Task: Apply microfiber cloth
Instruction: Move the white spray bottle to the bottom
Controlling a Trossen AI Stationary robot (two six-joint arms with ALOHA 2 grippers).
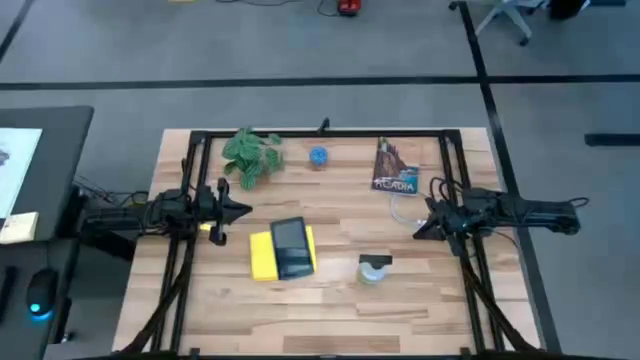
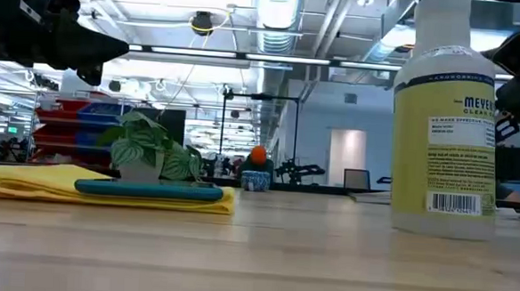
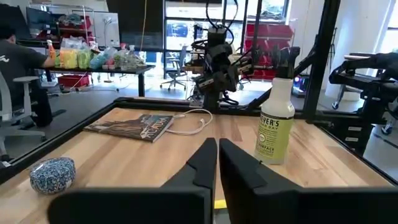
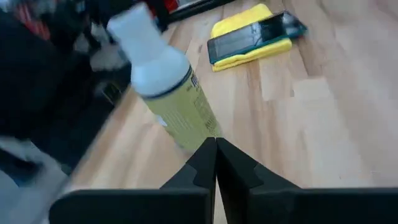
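High view. The microfiber cloth (image 1: 262, 256) lies flat near the table's centre, a little to the left, with the tablet (image 1: 291, 247) resting on top of it and covering its middle; a wide yellow strip on the left and a narrow one on the right stay bare. The left gripper (image 1: 243, 210) hovers just beside the cloth's far-left corner. The right gripper (image 1: 420, 228) waits well apart on the right side, near the magazine (image 1: 395, 167) and the spray bottle (image 1: 374, 268). The cloth cannot be applied to the screen while it sits beneath the tablet, so the step in hand is judged to be freeing it — grasp the bare left strip, not the covered part.

Low view. The cloth (image 2: 53, 185) forms a thin folded layer under the tablet (image 2: 149, 190). A pinch at the exposed edge should come in low and shallow; a steep pull would likely drag the tablet along.

Left wrist view. The left gripper's fingers (image 3: 200, 165) stand pressed together, holding nothing. They must spread before descent. The bottle (image 3: 275, 126) stands far ahead, clear of the path.

Right wrist view. The right gripper's fingers (image 4: 202, 163) are likewise closed on nothing, with the bottle (image 4: 169, 94) close in front and the cloth (image 4: 245, 29) beyond. This arm could steady the tablet — approach past the bottle with care, since it would tip easily.
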